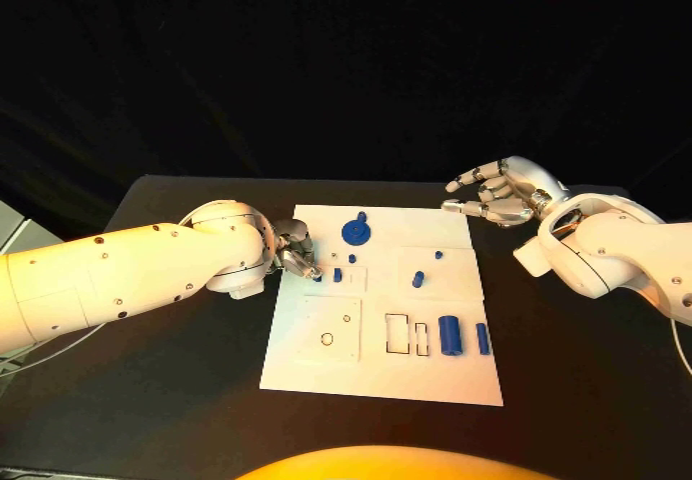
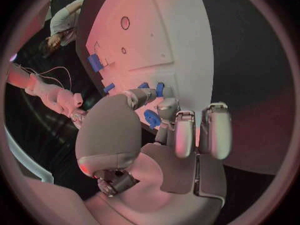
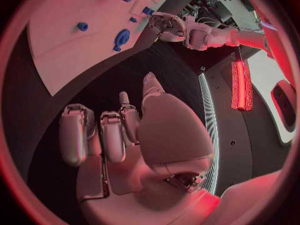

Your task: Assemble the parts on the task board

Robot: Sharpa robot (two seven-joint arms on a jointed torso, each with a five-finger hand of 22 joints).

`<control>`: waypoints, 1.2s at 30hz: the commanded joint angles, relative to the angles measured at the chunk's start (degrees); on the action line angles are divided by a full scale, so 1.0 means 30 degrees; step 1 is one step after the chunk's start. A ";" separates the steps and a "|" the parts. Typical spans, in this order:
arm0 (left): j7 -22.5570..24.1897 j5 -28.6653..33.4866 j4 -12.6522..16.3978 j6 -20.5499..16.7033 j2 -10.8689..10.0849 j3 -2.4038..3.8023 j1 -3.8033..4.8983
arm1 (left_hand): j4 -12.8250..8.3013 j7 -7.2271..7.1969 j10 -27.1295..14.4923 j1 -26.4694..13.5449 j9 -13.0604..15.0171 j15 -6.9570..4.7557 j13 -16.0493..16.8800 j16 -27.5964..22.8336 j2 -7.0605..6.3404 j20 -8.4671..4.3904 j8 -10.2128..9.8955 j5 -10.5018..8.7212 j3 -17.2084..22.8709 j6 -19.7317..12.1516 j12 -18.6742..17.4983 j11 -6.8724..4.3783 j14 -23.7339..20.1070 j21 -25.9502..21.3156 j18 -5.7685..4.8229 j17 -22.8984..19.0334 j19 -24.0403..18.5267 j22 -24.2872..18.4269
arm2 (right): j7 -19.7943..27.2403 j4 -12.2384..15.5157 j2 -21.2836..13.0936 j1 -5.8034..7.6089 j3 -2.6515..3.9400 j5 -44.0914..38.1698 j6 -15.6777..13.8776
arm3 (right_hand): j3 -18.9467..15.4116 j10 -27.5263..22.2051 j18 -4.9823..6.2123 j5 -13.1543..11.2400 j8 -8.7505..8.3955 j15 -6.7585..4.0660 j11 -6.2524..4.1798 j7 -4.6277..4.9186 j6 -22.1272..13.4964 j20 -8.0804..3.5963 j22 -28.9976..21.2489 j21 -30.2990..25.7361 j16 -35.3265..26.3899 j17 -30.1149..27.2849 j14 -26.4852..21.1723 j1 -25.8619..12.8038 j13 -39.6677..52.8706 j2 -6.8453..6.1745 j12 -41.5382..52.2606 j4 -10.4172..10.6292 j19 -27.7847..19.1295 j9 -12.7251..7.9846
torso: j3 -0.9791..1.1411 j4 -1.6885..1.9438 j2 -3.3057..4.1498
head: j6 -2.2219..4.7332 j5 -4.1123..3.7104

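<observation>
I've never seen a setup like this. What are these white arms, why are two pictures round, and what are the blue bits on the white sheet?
It is a robot with two arms ending in silver hands. The square picture looks down from its head; each round one comes from a camera at a wrist. The white sheet is the task board, carrying small blue parts such as a round disc and a cylinder. The left hand reaches over the board's edge beside a small blue piece; whether it holds anything is unclear. The right hand hovers empty off the board, fingers apart.
</observation>
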 commanded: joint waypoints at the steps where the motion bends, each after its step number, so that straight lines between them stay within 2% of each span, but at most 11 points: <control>1: -0.0030 -0.0090 -0.0046 0.0451 0.0100 -0.0039 -0.0035 | -0.3652 -0.0113 0.0095 0.0027 0.0018 -0.0127 0.0020 0.0120 0.0223 0.0002 0.0119 0.0100 0.3691 0.0224 0.0108 -0.0010 0.2022 0.0092 -0.0147 0.5029 0.0075 0.1521 | 0.0009 0.0020 0.0008 -0.0017 0.0002 -0.0205 0.0344 | -0.0150 -0.0141 0.0141 0.0083 0.0130 0.0017 0.0051 0.0017 -0.0043 0.0102 0.3053 -0.0127 -0.0089 0.3043 0.1441 0.0047 0.1217 0.0166 -0.0072 0.0013 0.0347 -0.0017 | 0.0001 0.0005 0.0017 | 0.0011 0.0001; 16: -0.0141 0.0443 -0.0396 0.0444 0.0608 -0.0189 -0.0061 | -0.3613 -0.0116 0.0205 -0.0123 0.0016 -0.0124 0.0209 0.0120 0.0226 -0.0003 0.0124 0.0124 0.3675 0.0266 0.0223 -0.0005 0.2022 0.0073 -0.0139 0.5029 0.0047 0.1486 | 0.0001 0.0049 0.0010 -0.0020 0.0002 -0.0208 0.0350 | -0.0150 -0.0141 0.0141 0.0083 0.0130 0.0017 0.0051 0.0017 -0.0043 0.0102 0.3053 -0.0127 -0.0089 0.3043 0.1441 0.0047 0.1217 0.0166 -0.0072 0.0013 0.0347 -0.0017 | -0.0006 -0.0007 0.0037 | -0.0023 -0.0089; 21: -0.0155 0.0748 -0.0479 0.0422 0.0694 -0.0215 -0.0073 | -0.3407 -0.0196 0.0405 -0.0664 0.0034 -0.0137 0.0465 0.0120 0.0233 0.0007 0.0159 0.0043 0.3419 0.0357 0.0374 -0.0046 0.2022 0.0070 -0.0145 0.5029 0.0050 0.1507 | 0.0000 0.0053 0.0002 -0.0020 0.0002 -0.0208 0.0344 | -0.0150 -0.0141 0.0141 0.0083 0.0130 0.0017 0.0051 0.0017 -0.0043 0.0102 0.3053 -0.0127 -0.0089 0.3043 0.1441 0.0047 0.1217 0.0166 -0.0072 0.0013 0.0347 -0.0017 | 0.0007 -0.0008 0.0026 | -0.0070 -0.0125; 26: -0.0221 0.0927 -0.0555 0.0396 0.0692 -0.0223 -0.0076 | -0.2764 -0.0425 0.0493 -0.1577 0.0043 -0.0243 0.0474 0.0120 0.0146 -0.0039 0.0147 -0.0242 0.2170 0.0347 0.0322 -0.0192 0.2022 0.0038 -0.0150 0.5029 0.0056 0.1524 | 0.0006 0.0058 -0.0005 -0.0020 0.0002 -0.0208 0.0336 | -0.0186 -0.0152 0.0139 0.0052 0.0134 0.0016 0.0052 0.0018 -0.0050 0.0100 0.3057 -0.0127 -0.0098 0.3033 0.1438 0.0005 0.1202 0.0184 -0.0083 0.0014 0.0352 -0.0026 | 0.0005 -0.0012 0.0010 | -0.0072 -0.0151; 29: -0.0287 0.0999 -0.0598 0.0364 0.0647 -0.0225 -0.0077 | -0.1843 -0.0540 0.0445 -0.2304 -0.0124 -0.0310 0.0532 0.0120 0.0014 -0.0109 0.0009 -0.0352 0.0682 0.0565 0.0316 -0.0279 0.2022 -0.0009 -0.0146 0.5029 0.0047 0.1497 | 0.0014 0.0063 -0.0020 -0.0020 0.0002 -0.0208 0.0324 | -0.0186 -0.0152 0.0139 0.0052 0.0134 0.0016 0.0052 0.0018 -0.0050 0.0100 0.3057 -0.0127 -0.0098 0.3033 0.1438 0.0005 0.1202 0.0184 -0.0083 0.0014 0.0352 -0.0026 | 0.0000 0.0004 0.0011 | -0.0058 -0.0163; 31: -0.0342 0.1027 -0.0639 0.0299 0.0595 -0.0226 -0.0077 | -0.0942 -0.0530 0.0377 -0.2771 -0.0265 -0.0316 0.0541 0.0120 -0.0010 -0.0128 -0.0108 -0.0372 -0.0804 0.0740 0.0297 -0.0264 0.2022 -0.0036 -0.0147 0.5029 0.0056 0.1492 | 0.0019 0.0069 -0.0032 -0.0020 0.0002 -0.0208 0.0311 | -0.0186 -0.0152 0.0139 0.0052 0.0134 0.0016 0.0052 0.0018 -0.0050 0.0100 0.3057 -0.0127 -0.0098 0.3033 0.1438 0.0005 0.1202 0.0184 -0.0083 0.0014 0.0352 -0.0026 | 0.0000 0.0019 0.0009 | -0.0017 -0.0161; 36: -0.0418 0.1043 -0.0694 0.0031 0.0437 -0.0219 -0.0079 | 0.0303 -0.0450 0.0282 -0.3160 -0.0394 -0.0281 0.0503 0.0120 0.0057 -0.0128 -0.0228 -0.0364 -0.2421 0.0846 0.0239 -0.0203 0.2022 -0.0069 -0.0144 0.5029 0.0062 0.1482 | 0.0035 0.0082 -0.0043 -0.0020 0.0002 -0.0208 0.0293 | -0.0204 -0.0170 0.0152 0.0042 0.0134 0.0015 0.0052 0.0019 -0.0056 0.0100 0.3028 -0.0188 -0.0122 0.2988 0.1427 -0.0014 0.1181 0.0187 -0.0103 0.0016 0.0328 -0.0030 | -0.0009 0.0011 0.0009 | 0.0044 -0.0162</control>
